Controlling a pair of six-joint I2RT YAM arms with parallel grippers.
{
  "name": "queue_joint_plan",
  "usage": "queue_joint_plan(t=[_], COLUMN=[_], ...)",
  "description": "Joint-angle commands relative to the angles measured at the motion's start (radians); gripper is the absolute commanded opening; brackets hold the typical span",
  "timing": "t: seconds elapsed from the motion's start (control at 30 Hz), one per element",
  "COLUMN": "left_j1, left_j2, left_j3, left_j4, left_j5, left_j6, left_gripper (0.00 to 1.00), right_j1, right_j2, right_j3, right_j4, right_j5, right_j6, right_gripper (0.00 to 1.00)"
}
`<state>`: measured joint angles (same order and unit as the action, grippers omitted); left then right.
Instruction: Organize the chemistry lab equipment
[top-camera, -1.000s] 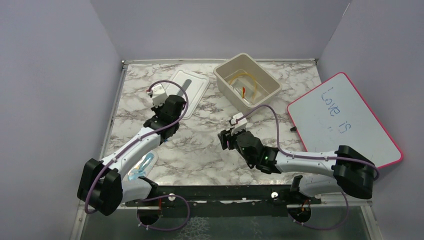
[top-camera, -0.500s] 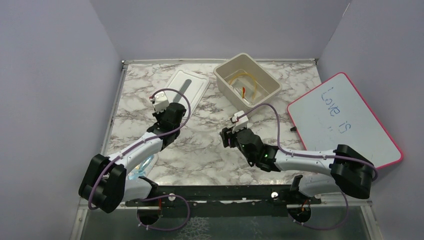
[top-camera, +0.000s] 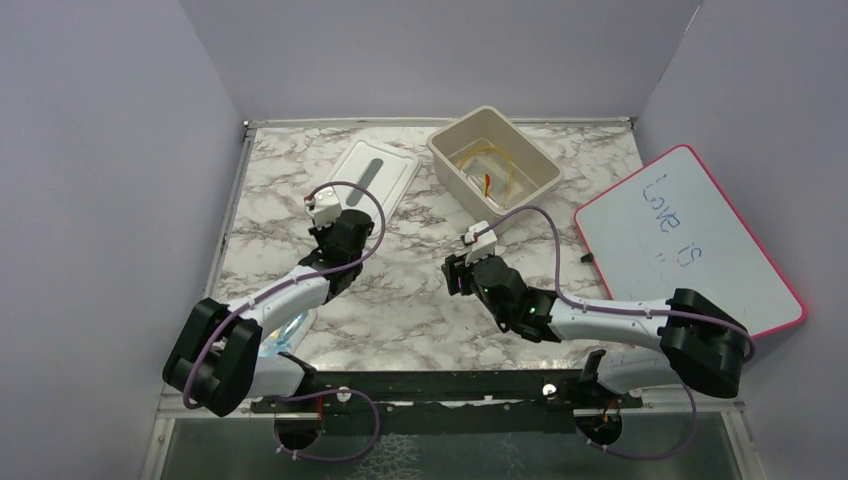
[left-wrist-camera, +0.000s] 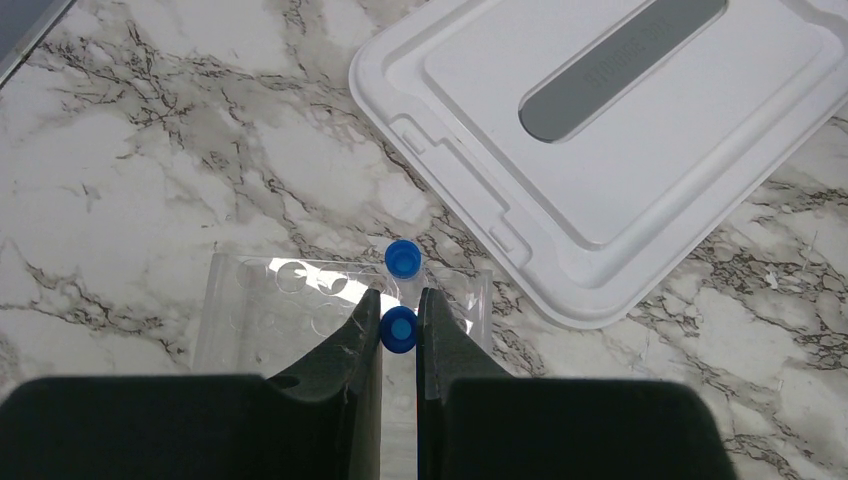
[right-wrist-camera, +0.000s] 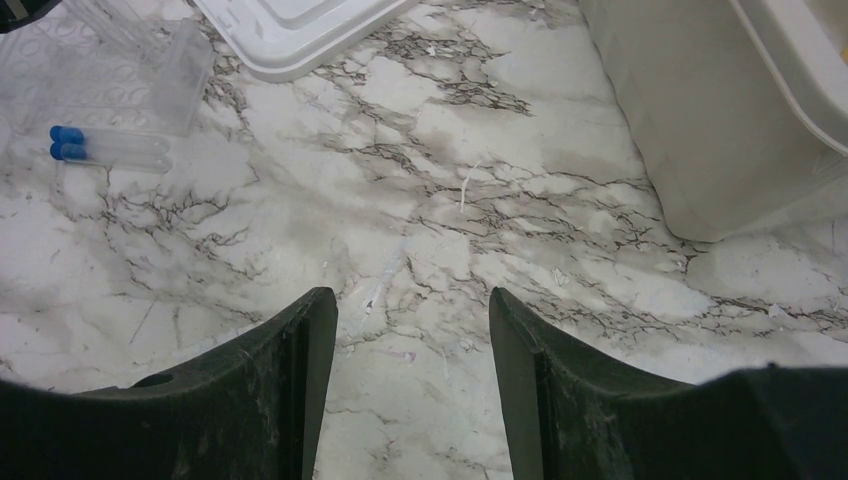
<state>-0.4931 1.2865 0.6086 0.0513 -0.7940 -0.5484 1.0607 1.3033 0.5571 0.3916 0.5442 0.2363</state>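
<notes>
My left gripper (left-wrist-camera: 400, 296) is shut on a blue-capped tube (left-wrist-camera: 399, 329), held upright over a clear tube rack (left-wrist-camera: 250, 300). A second blue-capped tube (left-wrist-camera: 403, 259) stands in the rack just beyond the fingertips. In the top view the left gripper (top-camera: 342, 242) is near the white lid (top-camera: 375, 175). My right gripper (right-wrist-camera: 412, 300) is open and empty above bare marble; in the top view it (top-camera: 458, 275) is at the table's middle. Two blue-capped tubes (right-wrist-camera: 68, 143) lie beside the rack (right-wrist-camera: 100, 70). Amber tubing (top-camera: 492, 163) and a red-tipped dropper (top-camera: 487, 184) lie in the bin.
A cream bin (top-camera: 460, 127) stands at the back centre and also shows in the right wrist view (right-wrist-camera: 700, 120). The white lid (left-wrist-camera: 600, 150) lies flat beside the rack. A pink-edged whiteboard (top-camera: 690, 240) lies at the right. A bluish clear packet (top-camera: 283, 335) lies by the left arm's base.
My left arm has come down beside the lid, still shut on its tube. My right gripper has shifted only slightly.
</notes>
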Motion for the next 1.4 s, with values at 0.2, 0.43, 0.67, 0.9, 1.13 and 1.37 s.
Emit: queue_joint_plan(t=[0.2, 0.43, 0.67, 0.9, 1.13, 1.37], left_j1=[-0.004, 0.003, 0.017, 0.019, 0.019, 0.02], left_j2=[0.045, 0.086, 0.108, 0.103, 0.006, -0.146], left_j3=[-0.015, -0.012, -0.011, -0.003, 0.026, 0.087], left_j4=[0.044, 0.048, 0.054, 0.035, -0.072, -0.234], left_j5=[0.004, 0.02, 0.034, 0.035, 0.035, 0.048], left_j6=[-0.005, -0.021, -0.025, -0.033, -0.077, -0.115], left_gripper=[0.08, 0.09, 0.13, 0.22, 0.56, 0.79], right_j1=[-0.005, -0.005, -0.006, -0.006, -0.006, -0.006], right_j2=[0.002, -0.001, -0.004, -0.006, -0.005, 0.057], right_j3=[0.023, 0.024, 0.025, 0.027, 0.043, 0.128], right_j4=[-0.034, -0.044, -0.049, -0.052, -0.053, -0.134], right_j5=[-0.03, -0.028, -0.023, -0.035, -0.105, -0.24], right_j6=[0.022, 0.023, 0.023, 0.02, -0.022, -0.052], right_gripper=[0.61, 0.61, 0.61, 0.61, 0.61, 0.63])
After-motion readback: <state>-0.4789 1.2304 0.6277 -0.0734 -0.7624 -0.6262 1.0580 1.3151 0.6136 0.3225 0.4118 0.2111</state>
